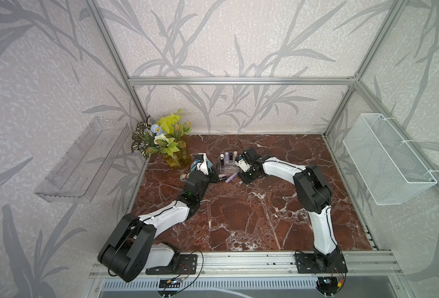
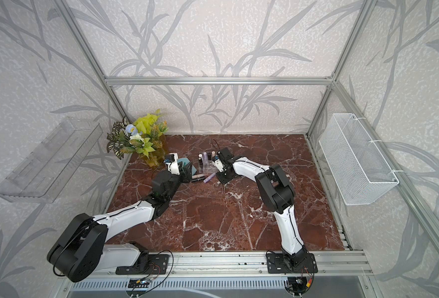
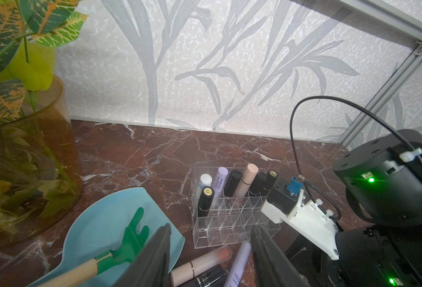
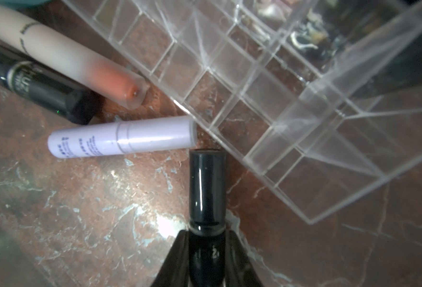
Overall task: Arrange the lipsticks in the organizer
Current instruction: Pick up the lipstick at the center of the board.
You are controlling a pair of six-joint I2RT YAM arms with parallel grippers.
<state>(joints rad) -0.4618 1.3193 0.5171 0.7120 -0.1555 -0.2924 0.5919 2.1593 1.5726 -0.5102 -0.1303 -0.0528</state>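
The clear organizer (image 1: 228, 165) (image 3: 232, 223) stands at the back middle of the table. Several lipsticks stand in its far compartments, among them a white one (image 3: 205, 180), a lilac one (image 3: 221, 179) and a pale pink one (image 3: 248, 179). In front of it lie a lilac tube (image 4: 123, 139) (image 1: 231, 178), a pink tube with a red end (image 4: 63, 57) and a black tube (image 4: 38, 82). My right gripper (image 4: 207, 238) is shut on another black lipstick (image 4: 207, 188), whose far end points at the organizer's near wall. My left gripper (image 3: 211, 227) hangs open over the lying tubes, holding nothing.
A teal scoop (image 3: 100, 236) holding a green toy rake (image 3: 130, 236) lies left of the organizer, under my left arm. An amber vase of artificial plants (image 1: 173, 152) stands at the back left. A clear wall tray (image 1: 81, 165) and a white mesh basket (image 1: 389, 160) hang on the side walls.
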